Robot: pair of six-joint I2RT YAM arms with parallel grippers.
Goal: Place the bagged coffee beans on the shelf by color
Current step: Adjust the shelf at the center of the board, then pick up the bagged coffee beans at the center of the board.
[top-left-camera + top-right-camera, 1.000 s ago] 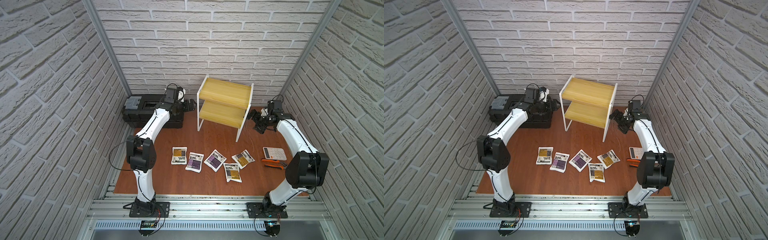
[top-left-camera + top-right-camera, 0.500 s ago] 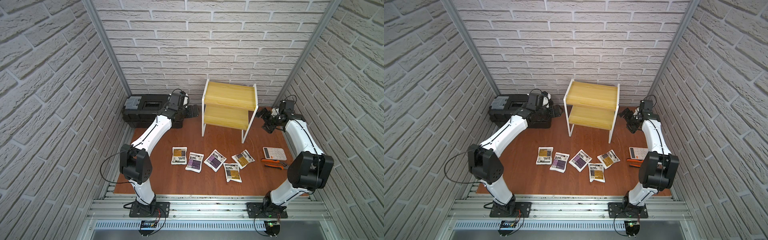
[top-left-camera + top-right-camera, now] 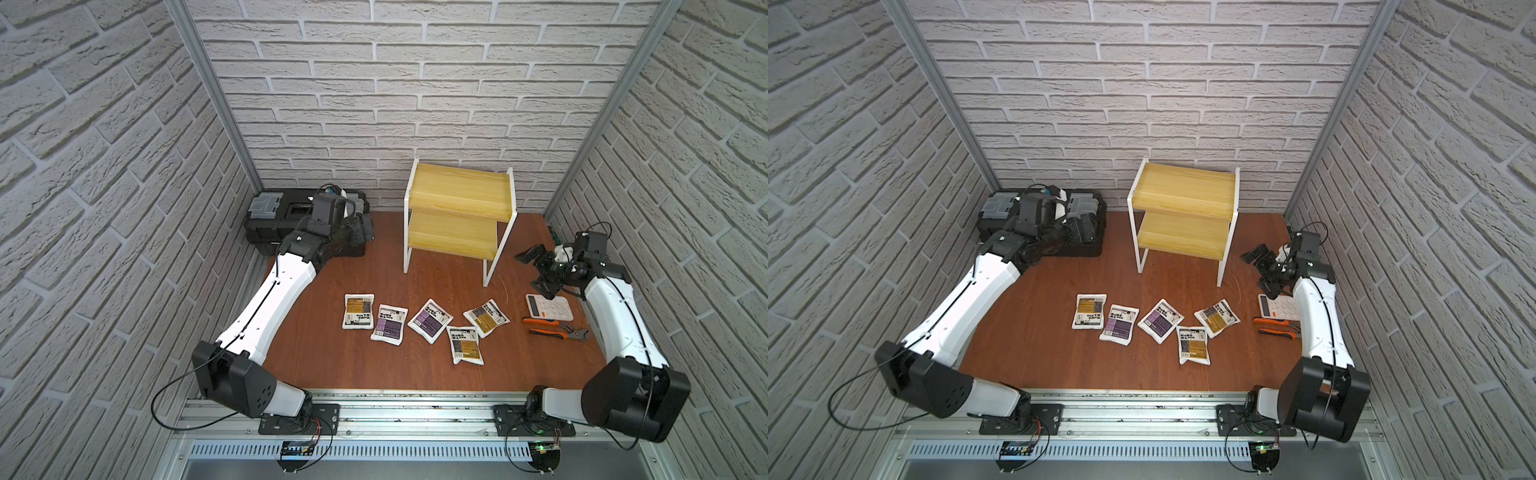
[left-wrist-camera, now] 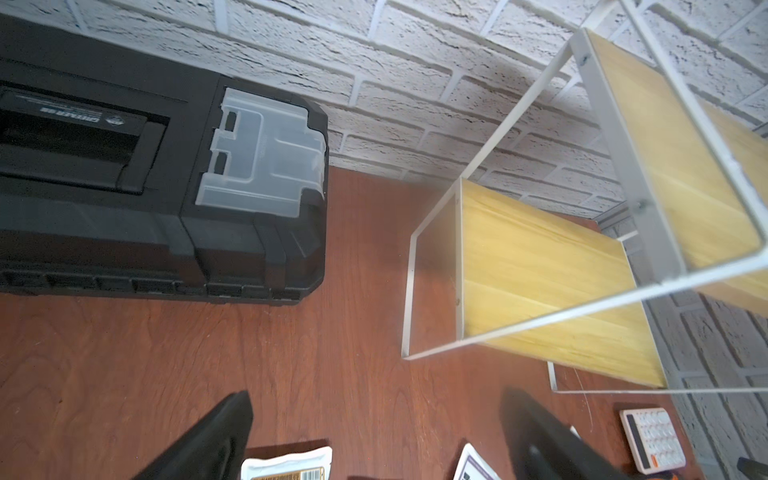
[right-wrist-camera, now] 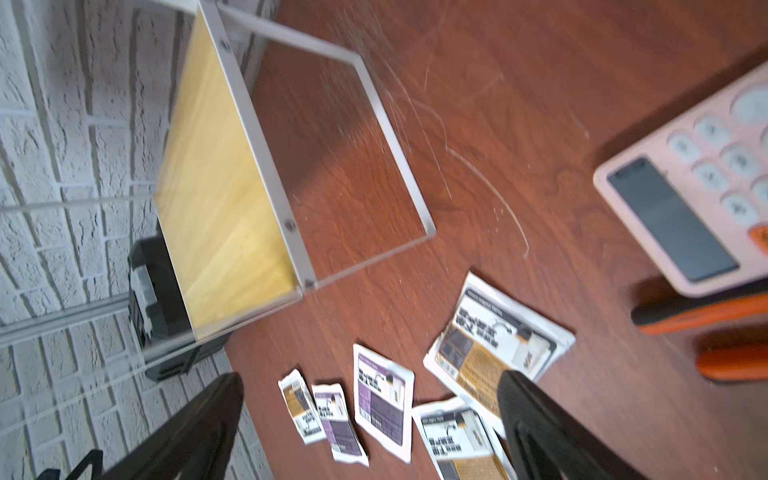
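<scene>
The brown bench is read as a dial in both top views, with 12 o'clock toward the back wall. The shelf is stood at about 1 o'clock, close to that wall. A black toolbox is set at 10 o'clock, beside the shelf but apart from it.

The left tool is held at the toolbox's shelf-side end. In the left wrist view its fingers are seen spread wide, with nothing between them. The right tool is held at 3 o'clock, near the shelf's front leg without touching it. It is likewise spread wide, and nothing is pinched.

The five bagged coffee beans are laid flat on the bench in a loose row just past the centre toward 6 o'clock, in front of the shelf. From the left tool, the end yellow bag is found at 6 o'clock, well apart. From the right tool, the nearest yellow bag is found between 7 and 8 o'clock.

A white calculator is placed just below the right tool, and orange-handled pliers are laid beside it at its 6 o'clock.
</scene>
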